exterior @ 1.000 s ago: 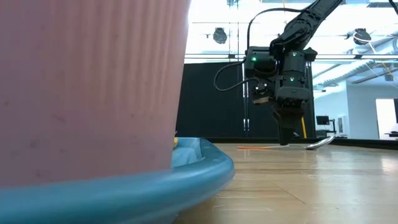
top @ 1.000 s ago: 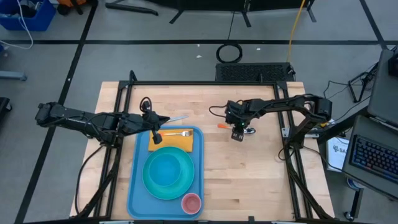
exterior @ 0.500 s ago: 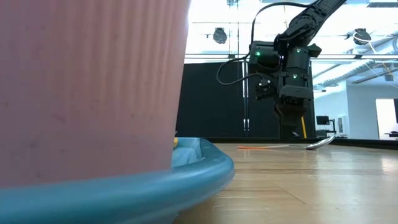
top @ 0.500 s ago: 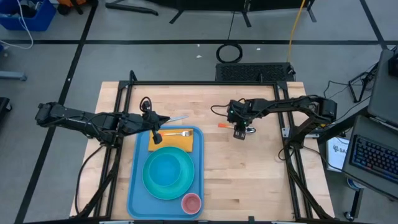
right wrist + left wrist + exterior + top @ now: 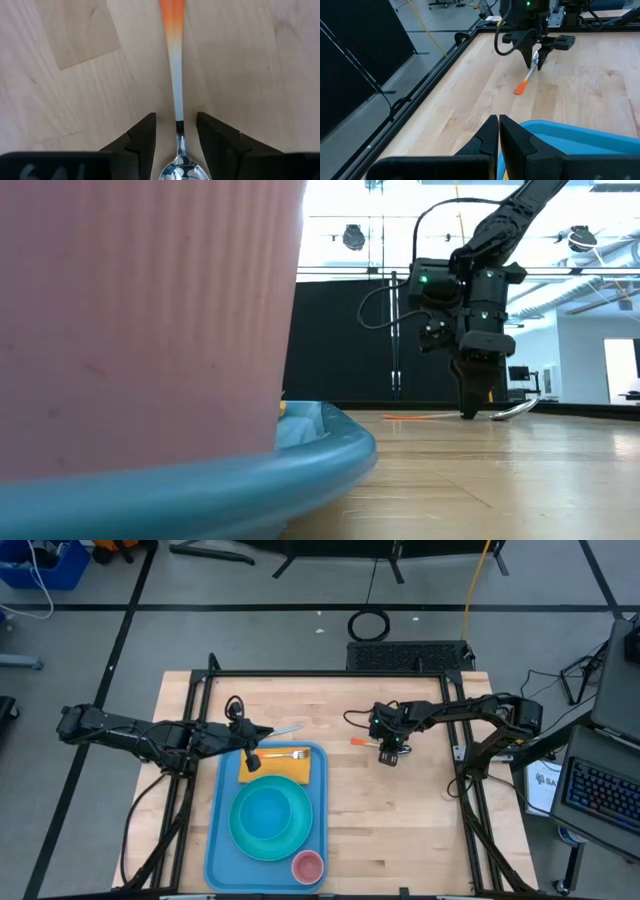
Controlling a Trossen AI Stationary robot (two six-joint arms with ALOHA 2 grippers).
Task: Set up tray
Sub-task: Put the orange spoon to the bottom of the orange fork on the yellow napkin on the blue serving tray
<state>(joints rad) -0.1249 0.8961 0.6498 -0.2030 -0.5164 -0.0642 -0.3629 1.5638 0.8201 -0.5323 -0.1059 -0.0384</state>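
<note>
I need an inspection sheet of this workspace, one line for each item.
Surface: wooden table, bare on its right half.
Job's things: the tray lies left of centre and carries a turquoise plate, a pink cup and a fork on a yellow napkin.
Still to go on the tray: a knife beyond the tray; an orange-handled spoon on the bare wood.
Grippers: left gripper shut, over the tray's far end; right gripper open, astride the spoon.
Cables: a coil on the floor behind the table.
Surroundings: a keyboard to the right; no person seen.
</note>
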